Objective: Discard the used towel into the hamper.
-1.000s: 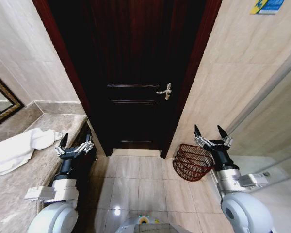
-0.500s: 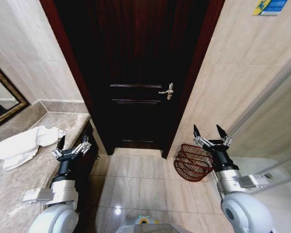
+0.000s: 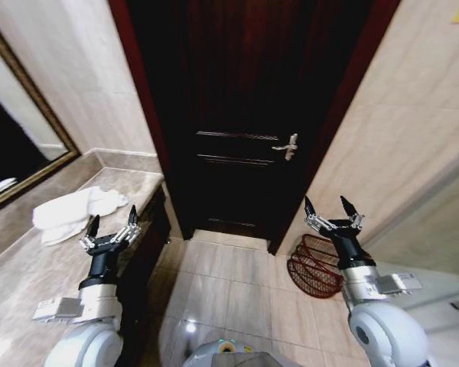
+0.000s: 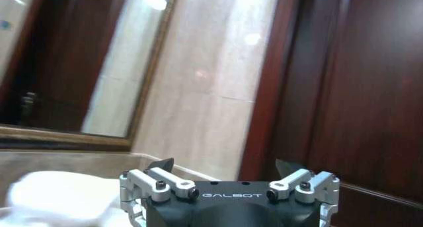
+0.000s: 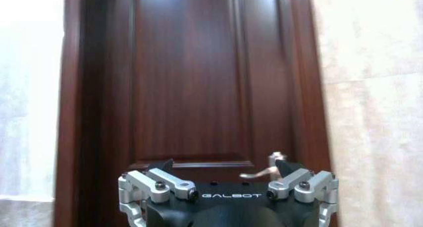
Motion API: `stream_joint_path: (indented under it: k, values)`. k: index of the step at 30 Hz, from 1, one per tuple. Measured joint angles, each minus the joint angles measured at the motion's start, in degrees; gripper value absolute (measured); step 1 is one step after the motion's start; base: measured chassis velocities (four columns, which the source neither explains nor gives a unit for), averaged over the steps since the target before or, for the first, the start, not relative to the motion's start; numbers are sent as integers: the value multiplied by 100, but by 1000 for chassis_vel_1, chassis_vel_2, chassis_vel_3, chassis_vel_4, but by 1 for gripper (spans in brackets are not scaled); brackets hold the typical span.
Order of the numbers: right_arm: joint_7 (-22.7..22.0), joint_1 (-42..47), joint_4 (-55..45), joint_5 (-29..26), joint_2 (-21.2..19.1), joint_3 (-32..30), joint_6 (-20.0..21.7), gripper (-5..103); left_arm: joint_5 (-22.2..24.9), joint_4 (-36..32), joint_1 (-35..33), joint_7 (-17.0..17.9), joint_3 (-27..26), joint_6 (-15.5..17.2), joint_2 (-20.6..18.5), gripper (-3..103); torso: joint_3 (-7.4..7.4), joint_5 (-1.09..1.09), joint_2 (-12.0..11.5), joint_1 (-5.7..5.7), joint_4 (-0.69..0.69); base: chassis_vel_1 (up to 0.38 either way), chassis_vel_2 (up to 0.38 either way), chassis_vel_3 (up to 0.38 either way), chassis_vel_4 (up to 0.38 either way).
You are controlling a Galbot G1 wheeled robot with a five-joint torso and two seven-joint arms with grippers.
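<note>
A crumpled white towel [image 3: 75, 211] lies on the marble counter [image 3: 30, 267] at the left, also seen as a white towel [image 4: 56, 197] in the left wrist view. My left gripper [image 3: 110, 228] hovers open just beside the towel, its jaws empty. The hamper [image 3: 315, 266], a reddish-brown wire basket, stands on the tiled floor at the right wall. Above the hamper my right gripper [image 3: 332, 213] is held open and empty, pointing toward the door.
A dark wooden door [image 3: 249, 115] with a metal lever handle [image 3: 288, 146] is shut straight ahead. A framed mirror [image 3: 19, 145] hangs over the counter on the left. Pale floor tiles [image 3: 229, 283] lie between counter and hamper.
The whole head view has swung to the left: door and hamper shifted right, mirror and counter came further in. Both arms keep their pose, grippers open.
</note>
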State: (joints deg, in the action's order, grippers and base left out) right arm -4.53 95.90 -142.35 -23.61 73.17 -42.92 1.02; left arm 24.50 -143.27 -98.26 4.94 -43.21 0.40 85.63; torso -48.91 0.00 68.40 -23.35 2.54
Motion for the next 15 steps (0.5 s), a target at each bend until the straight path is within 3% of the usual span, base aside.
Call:
stream_joint_path:
  k: [2,15]
  values:
    - [1,4,10,-6,0,-10,-18,100,2,0,-2,27,-23,-8,1,98,0,0,0,0,0,117,121,133,113]
    - [7,-1,61,-28,-12,-33,-78,100,2,0,2,48,-41,-11,10,100,0,0,0,0,0,121,132,128,127]
